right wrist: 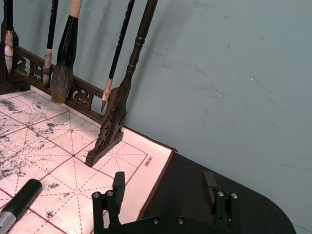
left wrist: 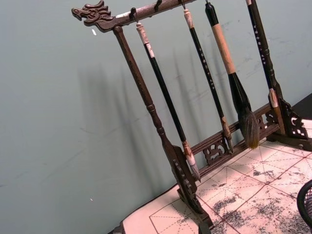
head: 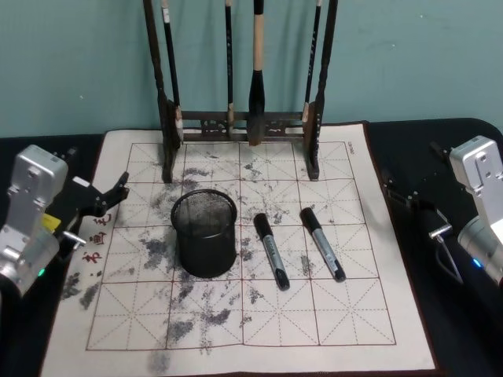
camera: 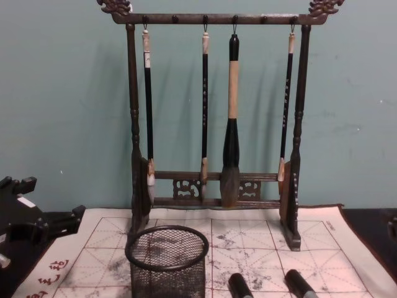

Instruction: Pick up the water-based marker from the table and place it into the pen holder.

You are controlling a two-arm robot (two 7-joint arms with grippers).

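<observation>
Two black water-based markers lie on the cream mat (head: 330, 322) of the table (head: 452, 338): one (head: 271, 251) just right of the pen holder, the other (head: 322, 243) farther right. Their caps show in the chest view (camera: 239, 285) (camera: 298, 284), and one end appears in the right wrist view (right wrist: 19, 204). The pen holder (head: 204, 234) (camera: 167, 261) is a black mesh cup, upright and empty; its edge also shows in the left wrist view (left wrist: 306, 202). My left gripper (head: 106, 200) (camera: 40, 208) hovers open at the mat's left edge. My right gripper (head: 416, 212) (right wrist: 164, 187) hangs open over the mat's right edge, holding nothing.
A tall dark wooden rack (head: 240, 118) (camera: 214, 124) hung with several brushes stands at the back of the mat, just behind the pen holder. A teal wall rises right behind it. Grey ink smudges cover the mat's left and middle.
</observation>
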